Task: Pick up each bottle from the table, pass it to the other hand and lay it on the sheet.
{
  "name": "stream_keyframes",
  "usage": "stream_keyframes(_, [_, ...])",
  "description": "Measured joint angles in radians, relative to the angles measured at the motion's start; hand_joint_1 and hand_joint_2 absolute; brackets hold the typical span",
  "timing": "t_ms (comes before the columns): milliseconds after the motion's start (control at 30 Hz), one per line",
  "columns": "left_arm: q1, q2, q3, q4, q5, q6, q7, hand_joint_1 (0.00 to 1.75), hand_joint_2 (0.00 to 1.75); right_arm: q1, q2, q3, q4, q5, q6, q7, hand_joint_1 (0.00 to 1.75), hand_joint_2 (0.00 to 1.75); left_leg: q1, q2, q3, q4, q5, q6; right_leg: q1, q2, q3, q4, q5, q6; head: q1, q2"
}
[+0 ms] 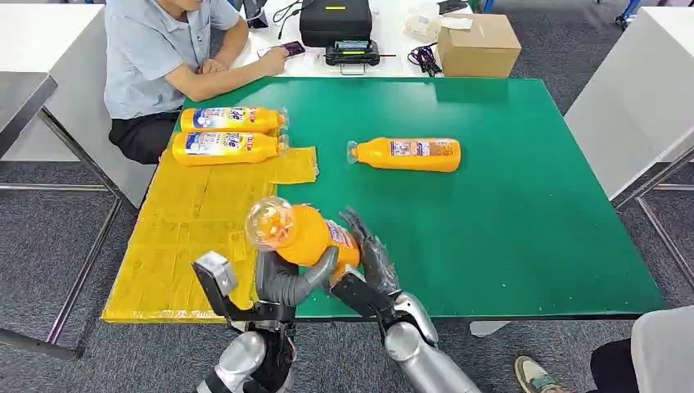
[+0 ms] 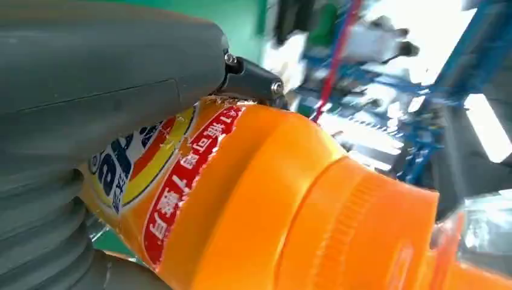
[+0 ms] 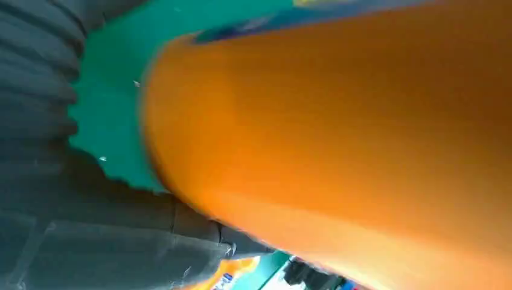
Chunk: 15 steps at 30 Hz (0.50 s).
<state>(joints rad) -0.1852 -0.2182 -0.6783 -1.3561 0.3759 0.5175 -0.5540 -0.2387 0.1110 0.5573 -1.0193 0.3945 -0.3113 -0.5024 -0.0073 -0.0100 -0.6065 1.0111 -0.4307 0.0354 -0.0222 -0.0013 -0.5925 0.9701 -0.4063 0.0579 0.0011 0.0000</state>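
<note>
You have the orange bottle [image 1: 304,236] lifted above the near edge of the green worktop [image 1: 524,213], just beside the yellow sheet [image 1: 192,221], tilted with its clear cap toward the sheet. The left robot hand [image 1: 288,278] wraps the body from below, thumb across the middle near the label, so it is gripping the bottle; the right robot hand [image 1: 370,260] lies against the base end with its fingers spread upward, touching but seemingly not clamped, which reads to me as mid-handover. Expect a stiff, smooth plastic body, probably full and fairly heavy for its size, and likely slippery on the glossy shoulder; you would do best to hold it around the labelled waist, where the wall is straight, and keep off the tapered neck and the clear cap, which could pop or slide. Two bottles [image 1: 229,135] already lie side by side at the far end of the sheet, and another bottle [image 1: 407,154] lies on its side on the worktop, well apart from them. You cannot see the fingertips of the left hand behind the bottle, so how firmly it bears is a guess. Both wrist views are blurred and crowded by orange plastic; the right one gives no contact detail at all. A person [image 1: 164,57] sits at the far corner, cut off at the frame edge.
</note>
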Motion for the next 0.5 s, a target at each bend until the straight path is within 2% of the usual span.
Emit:
stream_keyframes(100, [0.006,-0.001,0.023,0.008,-0.293,0.147,-0.037,1.75,1.75,0.03,-0.015,-0.01,0.001,0.041,-0.045,0.002,0.0,1.75,0.0,0.0,0.0,0.0,0.0,0.0,0.0,0.0,0.0,0.0,0.0,0.0,0.0,0.0])
stream_keyframes(133, [0.011,-0.005,0.049,0.016,-0.481,0.166,-0.033,1.75,1.75,0.041,-0.022,-0.02,0.001,0.058,-0.065,0.001,0.0,1.75,0.0,0.0,-0.001,0.0,0.0,0.0,0.0,0.0,0.0,0.0,0.0,0.0,0.0,0.0])
stream_keyframes(267, [0.031,-0.057,0.271,0.034,-1.081,0.177,-0.021,1.75,1.75,0.059,-0.033,-0.063,0.0,0.173,-0.15,0.007,0.0,1.75,0.0,0.002,-0.001,0.0,0.0,0.0,0.0,0.0,0.0,0.0,0.0,0.0,0.0,0.0])
stream_keyframes(400, [0.003,-0.087,0.563,0.038,-1.446,0.183,0.013,1.75,1.75,0.066,-0.032,-0.086,-0.029,0.257,-0.171,0.024,0.0,1.75,0.001,0.003,0.001,0.0,0.0,0.0,0.001,0.001,0.0,0.0,0.001,0.0,0.0,0.0])
stream_keyframes(500, [-0.017,-0.092,0.708,0.055,-1.597,0.183,0.031,1.75,1.75,0.075,-0.031,-0.093,-0.064,0.267,-0.16,0.03,0.0,1.75,0.002,0.002,0.001,0.0,0.001,-0.002,0.002,0.001,0.0,0.001,0.0,0.0,0.0,0.0])
